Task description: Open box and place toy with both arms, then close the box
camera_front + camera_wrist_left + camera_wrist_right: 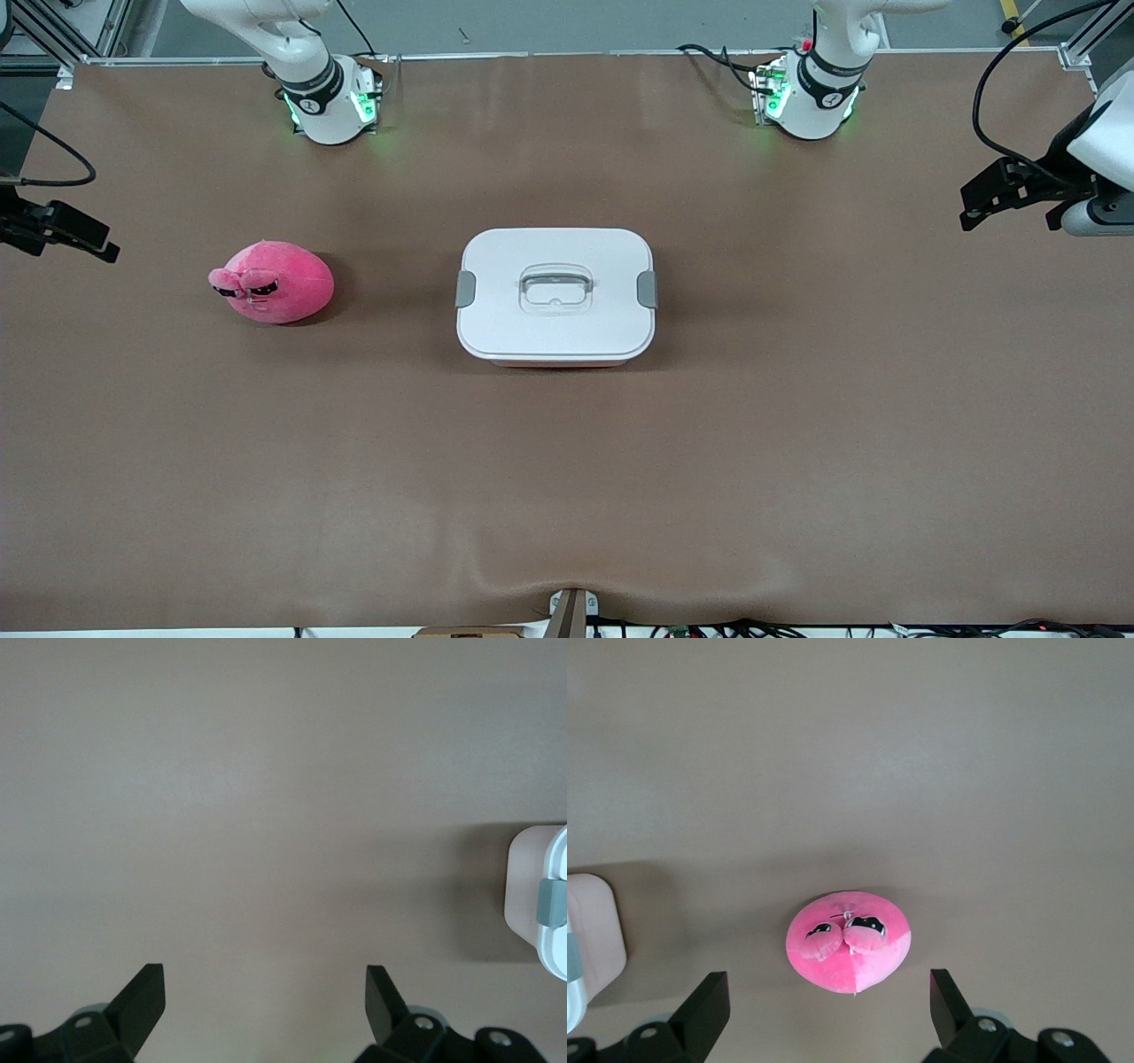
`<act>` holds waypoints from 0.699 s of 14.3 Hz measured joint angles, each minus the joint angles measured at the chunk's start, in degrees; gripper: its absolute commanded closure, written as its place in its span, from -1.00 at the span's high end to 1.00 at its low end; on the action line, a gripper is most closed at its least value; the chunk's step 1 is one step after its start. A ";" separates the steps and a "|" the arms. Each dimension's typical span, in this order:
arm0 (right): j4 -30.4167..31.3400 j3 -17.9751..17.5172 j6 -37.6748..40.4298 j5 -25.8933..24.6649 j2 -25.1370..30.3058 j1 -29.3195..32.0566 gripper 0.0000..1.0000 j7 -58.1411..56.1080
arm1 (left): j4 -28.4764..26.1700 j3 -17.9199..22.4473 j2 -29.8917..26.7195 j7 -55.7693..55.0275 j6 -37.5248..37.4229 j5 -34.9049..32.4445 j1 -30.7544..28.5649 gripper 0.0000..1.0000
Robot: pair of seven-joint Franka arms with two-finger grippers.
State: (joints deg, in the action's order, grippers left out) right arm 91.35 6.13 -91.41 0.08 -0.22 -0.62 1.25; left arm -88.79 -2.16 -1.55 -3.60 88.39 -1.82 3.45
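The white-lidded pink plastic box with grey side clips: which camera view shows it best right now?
The front view. There the white-lidded pink plastic box shows whole, with both grey clips and the clear recessed handle, lid on. The left wrist view catches only one end of it with one clip; the right wrist view shows just a cropped corner.

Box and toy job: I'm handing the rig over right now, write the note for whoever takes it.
Left gripper: open, holding nothing, over bare table toward the left arm's end.
Right gripper: open, holding nothing, over the table near the toy.
Box: mid-table, white lid on, grey side clips against the lid.
Toy: on the table toward the right arm's end, apart from the box.
Done: nothing.
Left: open box, put toy in, close.
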 measured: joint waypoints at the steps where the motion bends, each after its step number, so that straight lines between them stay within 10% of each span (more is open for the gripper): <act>1: 0.02 0.00 -0.04 -0.25 -0.09 0.00 1.00 0.00 | 0.00 0.00 0.01 0.00 0.00 0.01 0.00 1.00; 10: 0.35 0.01 -0.22 -0.42 -0.41 0.01 1.00 -0.01 | 0.11 0.06 0.10 0.00 -0.01 0.02 -0.25 1.00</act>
State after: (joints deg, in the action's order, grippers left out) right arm 91.70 6.14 -91.63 -0.34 -0.64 -0.61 1.25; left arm -88.69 -2.09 -1.45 -3.60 88.38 -1.80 3.19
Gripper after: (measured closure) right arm 0.000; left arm 0.000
